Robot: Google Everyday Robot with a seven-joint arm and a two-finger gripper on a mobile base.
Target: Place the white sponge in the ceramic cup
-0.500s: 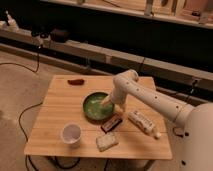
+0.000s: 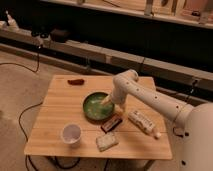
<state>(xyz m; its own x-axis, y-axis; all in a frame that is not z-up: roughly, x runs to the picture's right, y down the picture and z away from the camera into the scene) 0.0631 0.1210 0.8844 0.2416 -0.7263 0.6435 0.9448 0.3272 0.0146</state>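
Note:
The white sponge [image 2: 107, 142] lies flat near the front edge of the wooden table [image 2: 57, 112], just right of its middle. The ceramic cup [image 2: 71, 134] stands upright at the front left, a short way left of the sponge. My gripper [image 2: 106, 101] hangs over the right side of the green bowl [image 2: 94, 107], behind the sponge and to the right of the cup. It holds neither the sponge nor the cup. My white arm reaches in from the right.
A dark brown bar [image 2: 111, 123] lies between the bowl and the sponge. A long white bottle-like packet [image 2: 142, 122] lies at the right. A small red-brown object [image 2: 76, 81] sits at the back left. Cables run on the floor at the left.

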